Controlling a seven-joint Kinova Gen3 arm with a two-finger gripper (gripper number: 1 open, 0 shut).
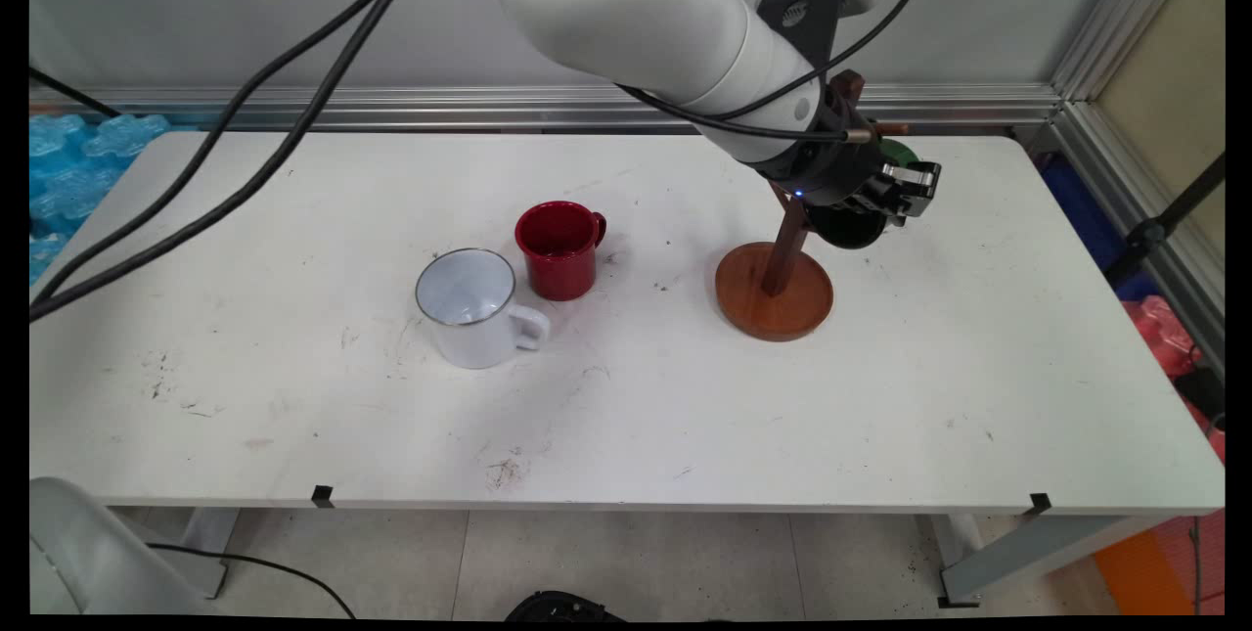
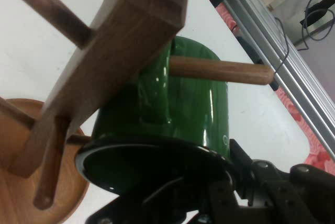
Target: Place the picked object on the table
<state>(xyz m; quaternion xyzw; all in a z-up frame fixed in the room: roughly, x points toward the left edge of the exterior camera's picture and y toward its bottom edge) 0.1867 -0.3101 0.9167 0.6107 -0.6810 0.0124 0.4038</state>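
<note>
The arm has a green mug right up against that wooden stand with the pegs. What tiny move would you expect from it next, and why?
Probably a slight lowering, then letting go. In the hand view the green mug has its handle threaded over a wooden peg of the mug stand, while the gripper grips the mug's rim. The mug looks hung already, so settling it on the peg seems the natural step.

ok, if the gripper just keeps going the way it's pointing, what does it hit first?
The green mug: its rim is already at the jaws. Right behind it come the wooden mug tree and its peg.
</note>
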